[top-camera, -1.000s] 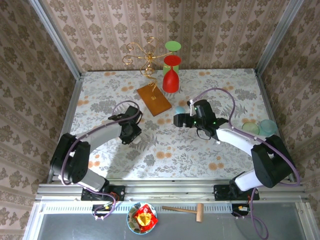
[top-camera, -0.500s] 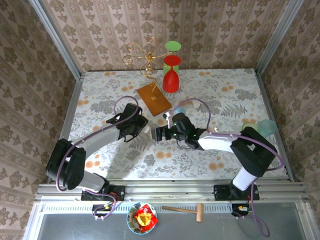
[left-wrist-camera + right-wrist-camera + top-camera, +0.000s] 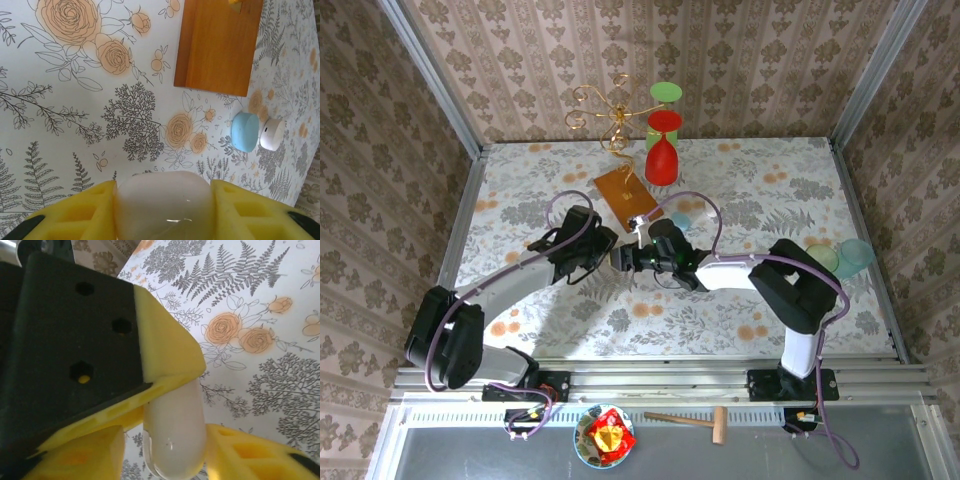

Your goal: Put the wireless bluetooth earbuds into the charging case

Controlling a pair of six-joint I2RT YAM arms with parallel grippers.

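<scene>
Smooth, glossy, pebble-shaped white case (image 3: 162,205)

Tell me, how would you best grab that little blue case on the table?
Probably from above, pinching the blue case across its two free rounded edges: it lies flat, and the white piece sits near one side, with a gap between them.

White charging case (image 3: 162,205): smooth glossy pebble, held in the air, clamped across its width by the left gripper (image 3: 162,214). Edge-on between the right gripper (image 3: 170,457) pads, touching one, slight gap at the other. Light blue case (image 3: 243,131) and small white piece (image 3: 271,134) lie a little apart, near the wooden board (image 3: 217,45).
</scene>
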